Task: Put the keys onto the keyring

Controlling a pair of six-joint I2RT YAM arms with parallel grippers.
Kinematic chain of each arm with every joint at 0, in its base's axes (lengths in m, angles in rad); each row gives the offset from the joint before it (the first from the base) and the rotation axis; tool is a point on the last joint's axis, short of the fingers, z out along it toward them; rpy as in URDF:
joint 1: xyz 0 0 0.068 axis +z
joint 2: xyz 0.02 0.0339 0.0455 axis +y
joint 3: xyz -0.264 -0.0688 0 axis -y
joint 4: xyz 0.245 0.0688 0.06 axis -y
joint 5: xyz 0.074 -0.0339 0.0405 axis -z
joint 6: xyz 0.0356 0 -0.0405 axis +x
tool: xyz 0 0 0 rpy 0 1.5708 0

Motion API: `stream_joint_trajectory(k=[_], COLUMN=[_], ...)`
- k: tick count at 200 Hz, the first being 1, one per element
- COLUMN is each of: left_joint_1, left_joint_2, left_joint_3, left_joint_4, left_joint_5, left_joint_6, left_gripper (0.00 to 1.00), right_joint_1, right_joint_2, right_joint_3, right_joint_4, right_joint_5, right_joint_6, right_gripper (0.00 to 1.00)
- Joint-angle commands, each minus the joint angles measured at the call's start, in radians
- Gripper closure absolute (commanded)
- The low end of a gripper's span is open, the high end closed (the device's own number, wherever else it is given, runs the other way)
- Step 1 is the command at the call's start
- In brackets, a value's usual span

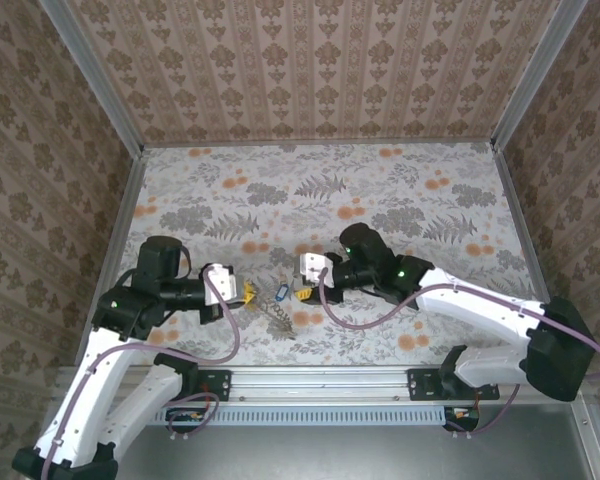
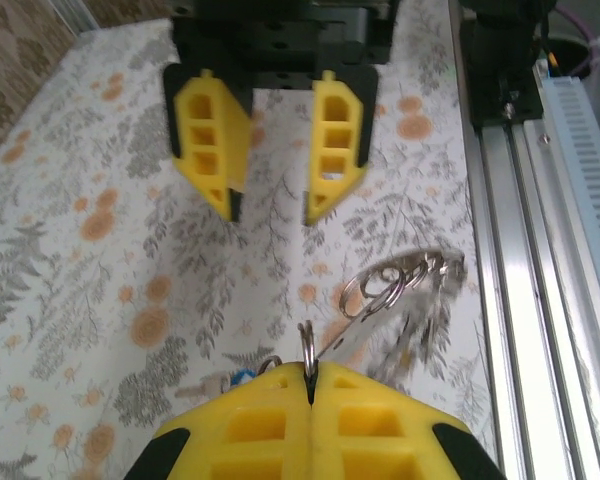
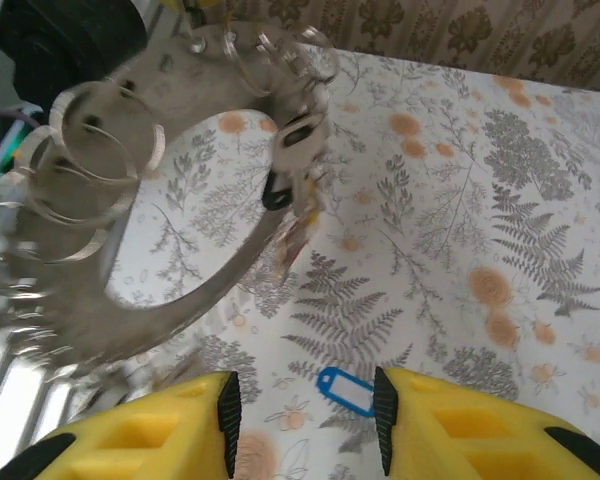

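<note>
In the left wrist view my left gripper (image 2: 308, 376) is shut on a thin silvery ring of the keyring (image 2: 307, 348). More rings and the chain (image 2: 405, 283) trail off to the right, blurred. A blue-headed key (image 2: 238, 379) lies on the table just left of my fingertips. My right gripper (image 2: 270, 195) faces me with its fingers apart. In the right wrist view that gripper (image 3: 300, 410) stands open above the blue-headed key (image 3: 345, 388), with nothing between the fingers. The keyring's rings (image 3: 90, 170) hang blurred close to the lens, a black key (image 3: 278, 190) dangling below. From above, both grippers (image 1: 245, 293) (image 1: 302, 292) face each other across a gap, only the left one at the chain (image 1: 280, 315).
The flower-patterned table (image 1: 380, 190) is walled by patterned panels at the back and sides. An aluminium rail (image 1: 320, 380) runs along the near edge, close to the chain (image 2: 520, 280). Open tabletop stretches behind the grippers.
</note>
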Motion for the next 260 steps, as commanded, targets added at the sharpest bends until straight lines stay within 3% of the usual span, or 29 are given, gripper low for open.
stream_joint_trajectory(k=[1,35,77,110,135,180,210,233,260], left_joint_1=[0.008,0.012,0.016,0.018,0.017,0.018,0.016,0.014,0.003], left_joint_2=[0.005,-0.003,-0.021,-0.055,-0.064,-0.066,-0.077,-0.082,-0.069], left_joint_3=[0.064,0.103,0.095,0.066,0.043,0.008,-0.008,-0.023,-0.042], left_joint_4=[-0.166,-0.268,-0.282,-0.203,-0.160,-0.091,-0.015,0.054,0.104], left_joint_5=[-0.056,-0.180,-0.224,-0.102,-0.035,0.001,0.063,0.112,0.124], left_joint_6=[0.154,0.198,0.219,0.210,0.221,0.235,0.201,0.152,0.134], left_gripper=[1.00,1.00,1.00,1.00,1.00,1.00,1.00,1.00,1.00], right_joint_1=[-0.004,-0.011,-0.007,-0.032,-0.033,-0.052,-0.041,0.017,0.096], right_joint_2=[0.096,0.294,0.469,0.333,0.211,0.143,0.047,-0.007,-0.012], right_joint_3=[0.032,0.096,0.169,0.032,0.004,-0.064,-0.069,-0.072,-0.044], right_joint_4=[-0.059,-0.061,0.044,0.196,0.141,0.201,0.251,0.333,0.371], right_joint_5=[0.046,0.065,0.068,-0.113,-0.211,-0.187,-0.252,-0.246,-0.140], right_joint_6=[-0.198,-0.279,-0.141,-0.126,-0.156,-0.167,-0.117,-0.031,0.024], right_gripper=[0.60,0.63,0.64,0.63,0.64,0.66,0.66,0.66,0.69])
